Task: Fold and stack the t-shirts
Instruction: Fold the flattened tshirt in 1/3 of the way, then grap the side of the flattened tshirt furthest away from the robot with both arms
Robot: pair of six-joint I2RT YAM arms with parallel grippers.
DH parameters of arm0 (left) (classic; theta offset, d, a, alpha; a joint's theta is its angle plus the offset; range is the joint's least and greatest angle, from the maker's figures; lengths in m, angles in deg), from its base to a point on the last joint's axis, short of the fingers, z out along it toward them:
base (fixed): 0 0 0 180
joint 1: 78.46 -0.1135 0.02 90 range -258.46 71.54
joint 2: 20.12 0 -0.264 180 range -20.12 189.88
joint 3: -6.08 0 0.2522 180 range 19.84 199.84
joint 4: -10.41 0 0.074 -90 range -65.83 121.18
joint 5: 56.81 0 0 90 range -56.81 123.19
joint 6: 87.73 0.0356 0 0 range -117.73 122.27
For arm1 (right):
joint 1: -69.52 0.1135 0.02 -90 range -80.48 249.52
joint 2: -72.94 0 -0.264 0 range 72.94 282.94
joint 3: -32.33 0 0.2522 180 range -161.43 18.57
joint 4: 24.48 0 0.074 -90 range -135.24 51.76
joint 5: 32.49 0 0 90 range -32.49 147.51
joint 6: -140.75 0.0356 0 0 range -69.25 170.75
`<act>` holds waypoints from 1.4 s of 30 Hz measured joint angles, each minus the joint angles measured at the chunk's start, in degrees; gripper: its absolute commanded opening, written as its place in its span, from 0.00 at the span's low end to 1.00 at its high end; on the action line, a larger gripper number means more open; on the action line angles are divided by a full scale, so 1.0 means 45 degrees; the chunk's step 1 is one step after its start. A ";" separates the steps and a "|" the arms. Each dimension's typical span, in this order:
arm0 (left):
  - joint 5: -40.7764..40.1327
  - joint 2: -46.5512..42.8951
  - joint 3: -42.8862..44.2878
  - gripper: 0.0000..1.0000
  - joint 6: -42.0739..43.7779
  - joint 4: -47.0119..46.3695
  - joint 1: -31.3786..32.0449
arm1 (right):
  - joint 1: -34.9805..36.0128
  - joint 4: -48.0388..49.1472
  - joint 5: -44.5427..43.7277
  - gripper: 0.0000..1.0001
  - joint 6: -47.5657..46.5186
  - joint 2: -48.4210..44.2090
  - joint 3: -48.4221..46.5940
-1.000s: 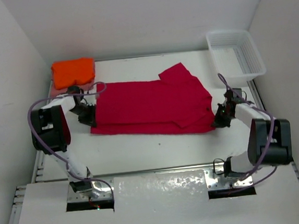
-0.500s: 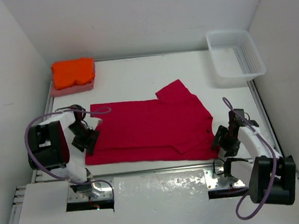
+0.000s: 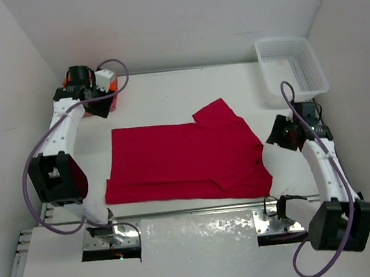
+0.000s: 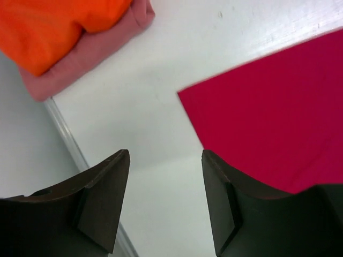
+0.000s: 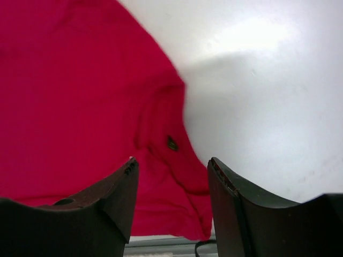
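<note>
The crimson t-shirt (image 3: 187, 158) lies flat on the white table (image 3: 167, 88), folded lengthwise, with one sleeve (image 3: 216, 112) sticking out toward the back. My left gripper (image 3: 99, 102) hovers open at the back left, and nothing is between its fingers. In its wrist view the left gripper (image 4: 166, 155) is over bare table, with the crimson corner (image 4: 278, 107) to the right. The folded orange t-shirt (image 4: 53, 27) rests on the folded salmon-pink one (image 4: 80, 59). My right gripper (image 3: 279, 135) stands open just off the shirt's right edge. The right gripper (image 5: 172, 160) looks down on the crimson cloth (image 5: 80, 96).
A white mesh basket (image 3: 292, 64) stands at the back right corner. White walls close in on the left, back and right. A metal rail (image 4: 64, 134) runs along the table's left edge, close to the folded stack.
Both grippers dragged the crimson shirt toward the near edge, opened and let it go. The left arm then swung to the back-left stack; the right lifted away to the shirt's right.
</note>
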 measured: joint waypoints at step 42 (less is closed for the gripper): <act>0.3337 0.5882 -0.0364 0.42 -0.5027 -0.3016 -0.1598 | 0.5115 0.1258 -0.0797 0.09 -0.0767 1.8088 -1.5892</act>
